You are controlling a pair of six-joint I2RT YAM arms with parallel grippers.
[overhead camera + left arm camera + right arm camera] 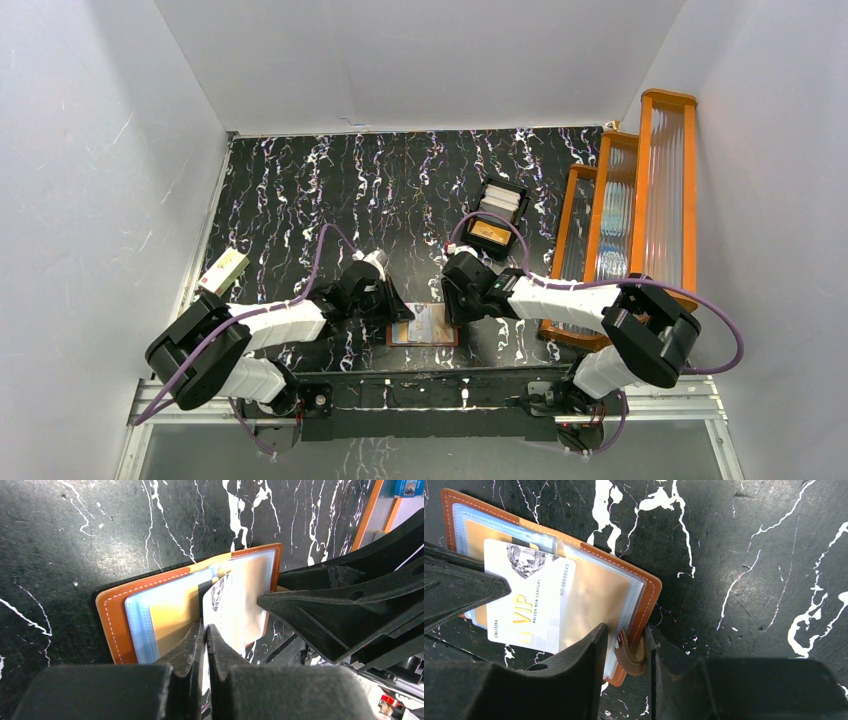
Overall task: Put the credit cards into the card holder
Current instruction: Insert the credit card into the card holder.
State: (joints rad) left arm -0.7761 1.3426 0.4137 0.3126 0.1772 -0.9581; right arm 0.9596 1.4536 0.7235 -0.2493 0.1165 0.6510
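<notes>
At the near edge of the black marbled table (300,200), both arms are reached forward and bent inward, so that the wrists are brought together over the card holder (596,592). The holder is laid open and flat just beyond the arm bases, between the two grippers, with its clear pockets turned up.

The left gripper (206,630) is angled down from the left, and its fingers are pressed together on the near edge of a white card (529,600). The card is held slanted over the holder's middle, its right edge at the right pocket. Whether it has entered the sleeve cannot be told.

The right gripper (626,640) is lowered at the holder's right edge. Its fingers are drawn close on the small leather strap tab and the rim there, so that the holder is pinned.

On the white card "VIP" is printed in gold, with "MAISON NEW CENTURY" beside it, a number beginning "NO 8888" along one edge and a grey diamond picture at one end. A short word at the other end is too small to be read surely.

Farther off to the right, a black tray (484,250) is set with white cards (503,200) in its far compartment and an orange card (490,232) in its near one. Orange-framed racks (615,210) are stood along the right wall, and a cream box (224,270) is laid at the left edge.
</notes>
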